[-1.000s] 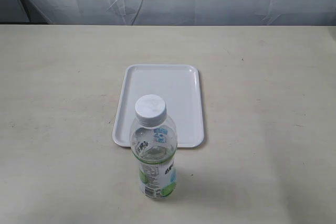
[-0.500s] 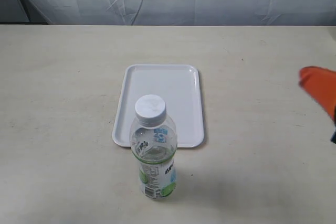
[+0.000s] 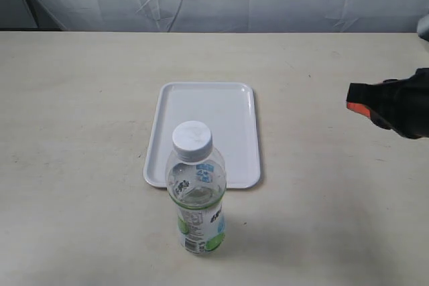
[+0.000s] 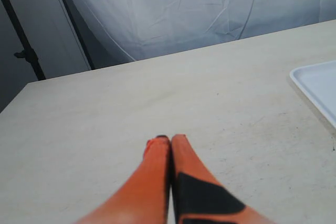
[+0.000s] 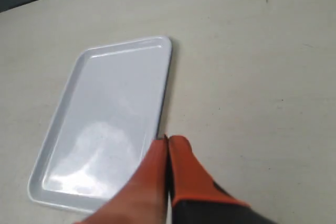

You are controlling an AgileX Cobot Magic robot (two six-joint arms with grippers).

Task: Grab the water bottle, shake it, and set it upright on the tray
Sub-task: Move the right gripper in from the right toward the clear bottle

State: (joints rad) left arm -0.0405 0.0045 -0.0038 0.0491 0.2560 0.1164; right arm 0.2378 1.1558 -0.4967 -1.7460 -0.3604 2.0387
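Clear water bottle [image 3: 196,189] upright beside tray [image 3: 204,102], well apart from right pincer [image 3: 353,106].

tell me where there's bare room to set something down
The tray is bare inside its rim. The table left of it is open too. Crowded: by the tray's near edge, where the water bottle stands; the right gripper hangs at right.

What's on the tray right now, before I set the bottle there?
Only bare white surface shows on the tray, in exterior and right wrist views. The water bottle stands on the table in front; its cap hides a patch of the tray's inner surface.
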